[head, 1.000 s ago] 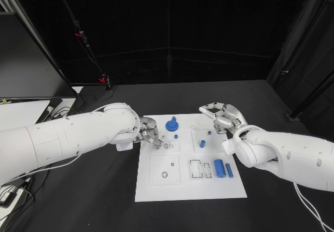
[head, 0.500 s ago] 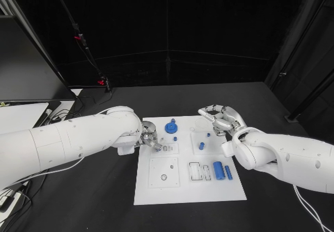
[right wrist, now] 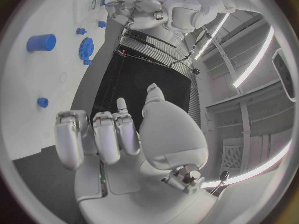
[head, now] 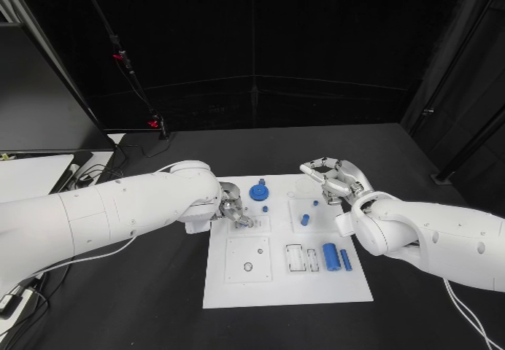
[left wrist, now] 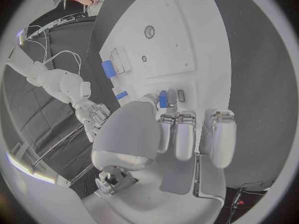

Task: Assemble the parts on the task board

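task board (head: 284,281): white plate lying flat mid-bench, long side running away from the robot.
gear (head: 259,193): blue, standing at the board's far end, between the two hands.
small peg (head: 305,218): blue, on the board just nearer than the gear, toward the right hand.
cylinder (head: 331,254): blue, lying on the board's right side, thin blue bar (head: 345,259) just beside it.
left hand (head: 231,208): over the board's far left edge, fingers curled in, a small blue part (left wrist: 162,99) pinched at the fingertips.
right hand (head: 333,179): at the board's far right corner, raised off it, fingers apart and loosely bent, holding nothing.
bench (head: 126,306): black, under the board.
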Action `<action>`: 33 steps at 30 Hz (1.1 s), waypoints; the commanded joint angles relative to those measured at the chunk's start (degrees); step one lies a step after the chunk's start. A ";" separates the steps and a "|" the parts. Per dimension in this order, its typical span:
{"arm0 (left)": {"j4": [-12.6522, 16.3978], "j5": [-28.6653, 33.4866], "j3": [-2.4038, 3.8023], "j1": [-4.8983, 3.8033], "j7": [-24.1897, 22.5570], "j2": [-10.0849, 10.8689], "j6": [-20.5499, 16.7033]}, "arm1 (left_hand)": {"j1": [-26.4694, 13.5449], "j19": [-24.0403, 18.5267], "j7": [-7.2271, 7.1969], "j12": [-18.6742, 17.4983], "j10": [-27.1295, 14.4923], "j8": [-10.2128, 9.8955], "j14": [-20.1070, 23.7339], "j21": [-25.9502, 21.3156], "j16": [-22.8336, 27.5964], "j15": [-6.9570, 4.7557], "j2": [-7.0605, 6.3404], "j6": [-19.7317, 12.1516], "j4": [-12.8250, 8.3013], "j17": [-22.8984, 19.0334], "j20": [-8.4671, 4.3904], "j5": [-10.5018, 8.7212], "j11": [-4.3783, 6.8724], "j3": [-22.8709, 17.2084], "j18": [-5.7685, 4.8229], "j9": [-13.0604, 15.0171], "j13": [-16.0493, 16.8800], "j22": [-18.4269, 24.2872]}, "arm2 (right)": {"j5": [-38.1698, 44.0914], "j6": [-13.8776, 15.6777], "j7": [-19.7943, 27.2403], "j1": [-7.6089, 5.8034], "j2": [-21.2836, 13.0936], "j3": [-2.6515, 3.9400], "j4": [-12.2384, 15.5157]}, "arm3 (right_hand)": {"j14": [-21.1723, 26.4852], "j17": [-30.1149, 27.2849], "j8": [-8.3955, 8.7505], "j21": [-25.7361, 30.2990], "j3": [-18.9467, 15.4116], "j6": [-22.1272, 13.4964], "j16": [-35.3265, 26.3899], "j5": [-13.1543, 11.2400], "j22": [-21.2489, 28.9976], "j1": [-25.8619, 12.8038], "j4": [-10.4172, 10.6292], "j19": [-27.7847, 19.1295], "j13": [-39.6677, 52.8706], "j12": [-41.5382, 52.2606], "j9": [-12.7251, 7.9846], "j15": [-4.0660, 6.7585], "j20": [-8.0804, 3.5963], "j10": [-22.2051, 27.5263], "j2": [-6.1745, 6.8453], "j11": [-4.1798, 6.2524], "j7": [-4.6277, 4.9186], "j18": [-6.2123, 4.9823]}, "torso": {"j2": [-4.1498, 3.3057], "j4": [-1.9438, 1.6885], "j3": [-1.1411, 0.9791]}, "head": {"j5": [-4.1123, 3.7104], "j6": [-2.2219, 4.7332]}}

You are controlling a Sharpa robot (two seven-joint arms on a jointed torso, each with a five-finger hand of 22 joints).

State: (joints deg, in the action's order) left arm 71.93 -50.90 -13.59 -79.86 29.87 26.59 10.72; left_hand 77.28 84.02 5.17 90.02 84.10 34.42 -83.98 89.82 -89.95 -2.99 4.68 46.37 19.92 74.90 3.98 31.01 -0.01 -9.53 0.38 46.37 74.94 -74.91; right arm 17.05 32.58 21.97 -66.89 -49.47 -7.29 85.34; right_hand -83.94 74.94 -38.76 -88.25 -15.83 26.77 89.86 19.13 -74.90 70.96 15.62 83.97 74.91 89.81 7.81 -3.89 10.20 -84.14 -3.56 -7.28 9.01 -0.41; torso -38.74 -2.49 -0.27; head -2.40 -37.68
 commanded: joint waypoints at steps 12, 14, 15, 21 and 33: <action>-1.40 -1.24 0.04 0.51 0.43 -1.10 -1.34 | 0.13 5.98 -1.89 -0.02 5.90 -0.14 -6.02 0.18 -0.05 0.00 0.54 1.93 -3.10 15.10 -0.12 0.05 0.02 -3.43 -0.38 -0.08 15.06 -15.09 | -0.08 0.20 0.52 -0.09 0.02 0.03 0.19 | -6.06 15.06 -0.08 0.32 -0.01 0.38 0.14 0.24 -13.99 0.14 0.32 3.77 15.09 0.19 -0.08 -0.31 0.28 -5.86 -0.12 -0.33 2.90 -0.36 | 0.00 -0.01 0.02 | 0.23 -0.68; -1.48 -1.25 0.04 0.56 0.33 -1.17 -1.41 | 0.13 5.98 -1.89 -0.02 5.90 -0.14 -6.02 0.18 -0.05 0.00 0.54 1.93 -3.10 15.10 -0.12 0.05 0.02 -3.43 -0.38 -0.08 15.06 -15.09 | -0.08 0.20 0.51 -0.09 0.03 0.03 0.19 | -6.06 15.06 -0.08 0.32 -0.01 0.38 0.14 0.24 -13.99 0.14 0.32 3.77 15.09 0.19 -0.08 -0.31 0.28 -5.86 -0.12 -0.33 2.90 -0.36 | 0.00 0.00 0.00 | 0.26 -0.85; -1.51 -1.25 0.04 0.58 0.27 -1.20 -1.46 | 0.14 5.98 -1.89 -0.02 5.90 -0.18 -6.02 0.18 -0.05 0.00 0.53 1.91 -3.11 15.10 -0.12 0.06 0.02 -3.47 -0.38 -0.09 15.06 -15.09 | -0.08 0.20 0.51 -0.09 0.03 0.03 0.18 | -6.06 15.06 -0.08 0.32 -0.01 0.38 0.14 0.24 -13.99 0.14 0.32 3.77 15.09 0.19 -0.08 -0.31 0.28 -5.86 -0.12 -0.33 2.90 -0.36 | 0.00 -0.01 0.00 | 0.34 -0.89; -1.64 -1.26 0.04 0.67 0.07 -1.33 -1.53 | 0.15 5.98 -1.89 -0.02 5.90 -0.20 -6.02 0.18 -0.05 -0.01 0.52 1.89 -3.11 15.10 -0.12 0.07 0.02 -3.49 -0.38 -0.10 15.06 -15.09 | -0.08 0.20 0.51 -0.09 0.04 0.03 0.13 | -6.06 15.06 -0.08 0.32 -0.01 0.38 0.14 0.24 -13.99 0.14 0.32 3.77 15.09 0.19 -0.08 -0.31 0.28 -5.86 -0.12 -0.33 2.90 -0.36 | 0.05 -0.03 -0.03 | 0.74 -0.96; -2.00 -1.30 0.04 0.79 -0.11 -1.48 -1.28 | 0.15 5.98 -1.86 -0.02 5.90 -0.29 -6.02 0.18 -0.05 -0.01 0.52 1.83 -3.09 15.10 -0.12 0.09 0.00 -3.59 -0.38 -0.13 15.06 -15.09 | -0.08 0.21 0.53 -0.09 0.19 0.03 0.01 | -6.06 15.06 -0.07 0.35 -0.02 0.40 0.14 0.25 -13.97 0.15 0.34 3.73 15.09 0.19 -0.13 -0.32 0.29 -5.86 -0.12 -0.34 2.91 -0.37 | 0.05 -0.02 -0.04 | 0.83 -1.17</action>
State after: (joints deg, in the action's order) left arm 70.00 -51.86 -13.59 -79.02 30.21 25.18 9.63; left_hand 77.33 84.02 5.17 90.02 84.10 33.77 -83.98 89.82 -89.95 -2.98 4.69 46.37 19.70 74.90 3.98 30.93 -0.01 -9.73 0.38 46.30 74.96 -74.91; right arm 17.05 32.60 22.01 -66.89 -49.34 -7.29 85.27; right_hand -83.94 74.93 -38.76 -88.25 -15.84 26.77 89.86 19.13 -74.90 70.96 15.61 83.97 74.91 89.81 7.73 -3.89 10.19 -84.14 -3.56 -7.27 9.02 -0.41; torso -38.68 -2.52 -0.30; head -1.57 -38.83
